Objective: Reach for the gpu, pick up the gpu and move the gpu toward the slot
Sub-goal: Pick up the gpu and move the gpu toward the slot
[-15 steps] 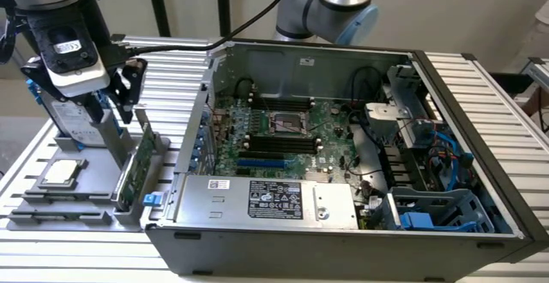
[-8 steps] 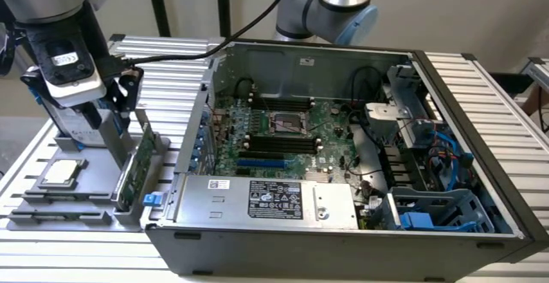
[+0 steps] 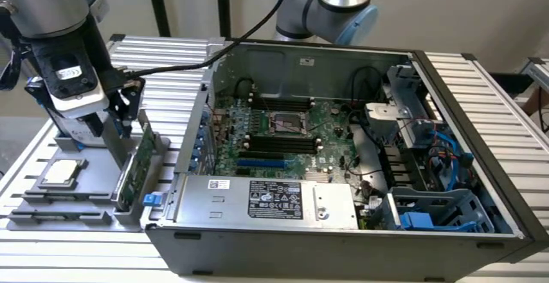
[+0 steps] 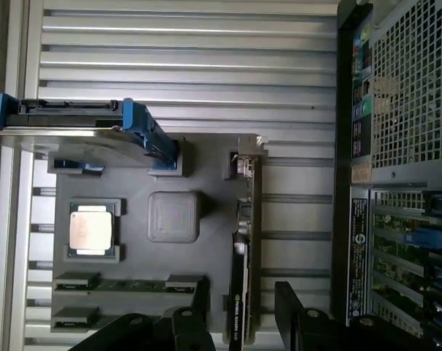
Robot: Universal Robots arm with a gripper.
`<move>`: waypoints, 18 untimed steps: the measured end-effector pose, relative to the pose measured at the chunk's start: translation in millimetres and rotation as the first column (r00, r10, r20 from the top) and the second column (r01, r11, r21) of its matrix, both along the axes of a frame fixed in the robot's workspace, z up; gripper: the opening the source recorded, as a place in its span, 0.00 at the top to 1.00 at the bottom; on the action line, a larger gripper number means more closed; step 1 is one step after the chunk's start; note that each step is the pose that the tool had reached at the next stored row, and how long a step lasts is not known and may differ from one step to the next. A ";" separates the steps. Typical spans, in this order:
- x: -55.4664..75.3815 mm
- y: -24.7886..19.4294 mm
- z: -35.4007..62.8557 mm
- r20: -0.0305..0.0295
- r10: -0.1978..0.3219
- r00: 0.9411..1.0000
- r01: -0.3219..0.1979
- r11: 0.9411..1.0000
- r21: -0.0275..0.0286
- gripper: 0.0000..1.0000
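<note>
Claw (image 4: 243,292) released, its two fingers (image 4: 294,314) on either side of the one gpu (image 4: 248,212), which stands on edge in one gray tray (image 4: 133,238) beside one processor chip (image 4: 89,228).

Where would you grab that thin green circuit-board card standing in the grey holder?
Probably by its top edge, coming straight down. The thin green circuit-board card stands on edge in the grey holder, so both flat faces are exposed for the open tool to pinch.
</note>
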State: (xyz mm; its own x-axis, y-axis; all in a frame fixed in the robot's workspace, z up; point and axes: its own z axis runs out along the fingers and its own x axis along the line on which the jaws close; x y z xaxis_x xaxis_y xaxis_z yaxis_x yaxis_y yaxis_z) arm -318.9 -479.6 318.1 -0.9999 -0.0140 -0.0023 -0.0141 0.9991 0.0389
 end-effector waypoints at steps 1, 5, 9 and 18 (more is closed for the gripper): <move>0.0 -1.6 -2.0 0.000 0.000 1.000 0.000 1.000 0.000 0.52; 0.1 -9.6 -9.2 0.005 -0.002 1.000 0.002 1.000 0.000 0.52; 0.9 -15.4 -16.6 0.011 -0.004 1.000 0.004 1.000 0.000 0.52; 7.8 -15.1 -32.8 0.011 -0.020 1.000 0.020 1.000 0.000 0.52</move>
